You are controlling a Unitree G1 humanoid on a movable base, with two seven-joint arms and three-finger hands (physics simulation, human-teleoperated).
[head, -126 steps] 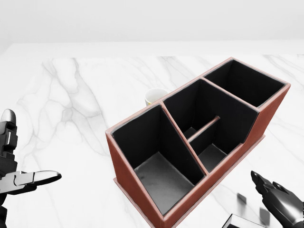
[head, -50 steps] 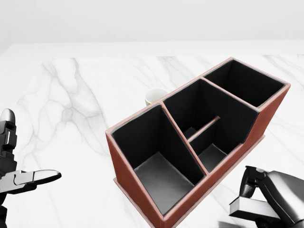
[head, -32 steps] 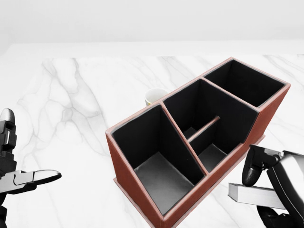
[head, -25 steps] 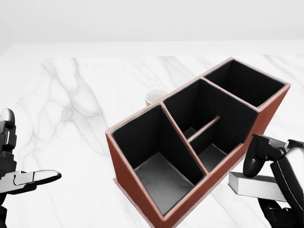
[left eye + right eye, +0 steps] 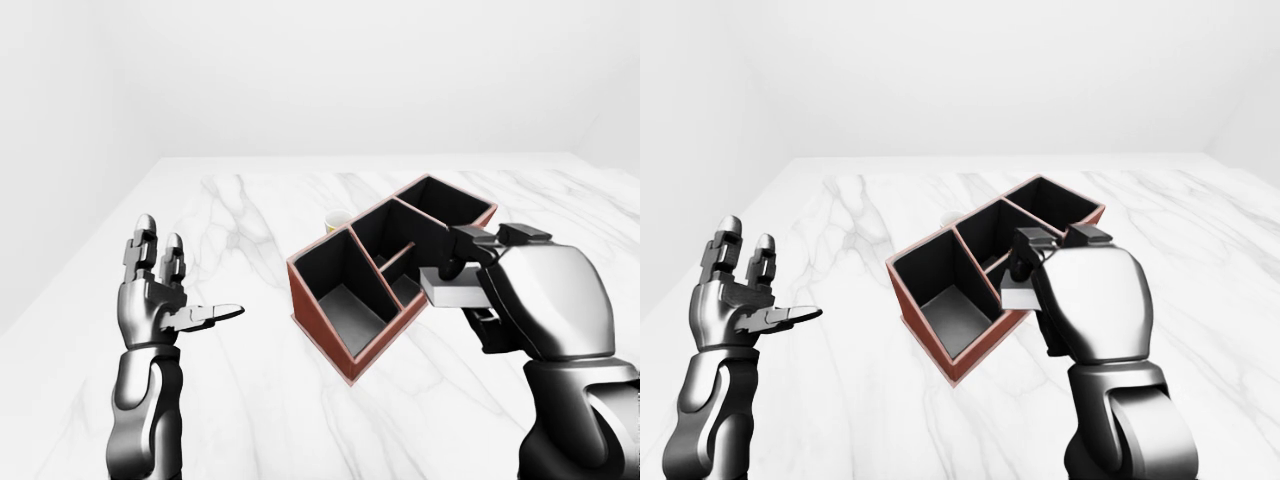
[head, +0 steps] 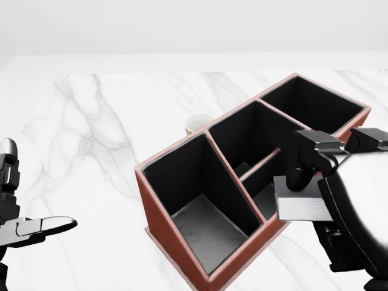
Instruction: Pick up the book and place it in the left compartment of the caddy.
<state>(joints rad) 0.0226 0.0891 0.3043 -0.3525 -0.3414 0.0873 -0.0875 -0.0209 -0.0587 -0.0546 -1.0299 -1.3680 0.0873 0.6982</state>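
Lifted off the bench since earlier, the book (image 6: pixel 301 206) rides clamped in the right robot hand (image 6: pixel 339 200) at the caddy (image 6: pixel 182 254) wall; carrying step; next, swing left over the left compartment (image 6: pixel 203 206); left robot hand (image 5: pixel 160 300) idles, spread.

**Right hand carrying the book at the caddy's edge**

The right hand (image 5: pixel 1065 290) is gripping a grey book (image 5: pixel 1019 297) with its fingers (image 5: pixel 1025 245) curled over it, hovering at the 3 o'clock side of the red-brown caddy (image 5: pixel 940 300). The caddy is sitting on the white marble tabletop (image 5: pixel 870 220). At 9 o'clock, the left hand (image 5: pixel 740 295) is hanging with its fingers spread wide, gripping nothing.
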